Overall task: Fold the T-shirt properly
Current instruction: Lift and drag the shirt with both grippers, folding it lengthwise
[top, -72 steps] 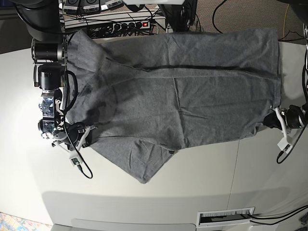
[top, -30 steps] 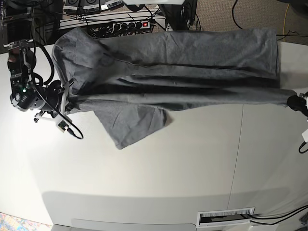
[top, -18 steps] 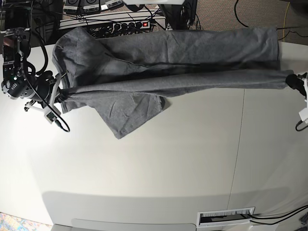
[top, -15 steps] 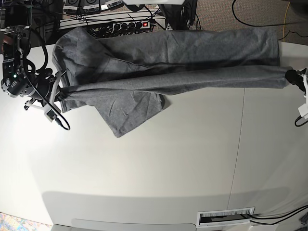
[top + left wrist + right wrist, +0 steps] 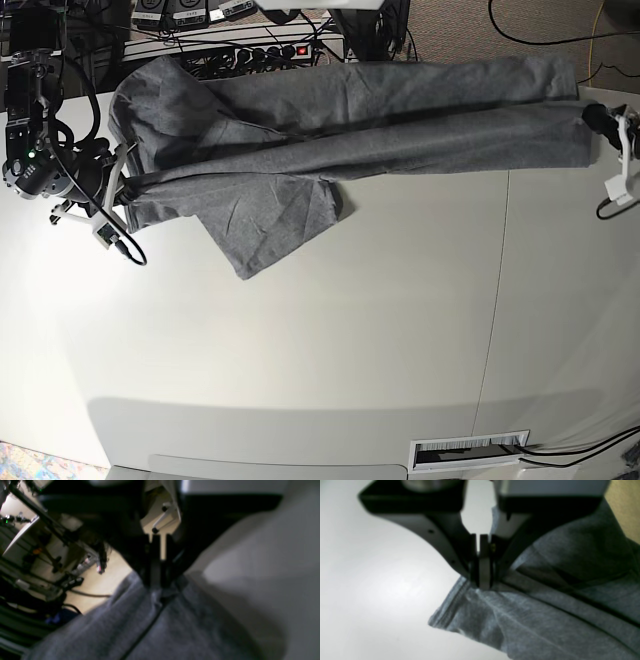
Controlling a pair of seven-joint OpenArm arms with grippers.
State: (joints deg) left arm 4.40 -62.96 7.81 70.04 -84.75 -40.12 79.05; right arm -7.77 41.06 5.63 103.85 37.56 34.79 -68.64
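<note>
The grey T-shirt [image 5: 380, 125] lies stretched across the far side of the white table [image 5: 330, 340], its near long edge lifted and folded back toward the far edge. A sleeve [image 5: 265, 225] spreads onto the table at the left. My left gripper [image 5: 590, 113], at the base view's right, is shut on the hem corner of the T-shirt [image 5: 160, 620]. My right gripper [image 5: 122, 190], at the left, is shut on the shoulder edge of the T-shirt [image 5: 545, 610]. In the wrist views the left gripper [image 5: 156, 586] and the right gripper [image 5: 482, 586] each pinch cloth.
A power strip [image 5: 265, 50] and tangled cables lie beyond the table's far edge. A black cable [image 5: 615, 190] hangs from the left arm. A label strip [image 5: 468, 452] sits at the near edge. A seam [image 5: 497, 290] runs across the table at the right.
Both grippers have carried the shirt's near edge farther toward the table's far side; the folded-over band now overlaps more of the body. The left gripper is now up beside the far hem.
</note>
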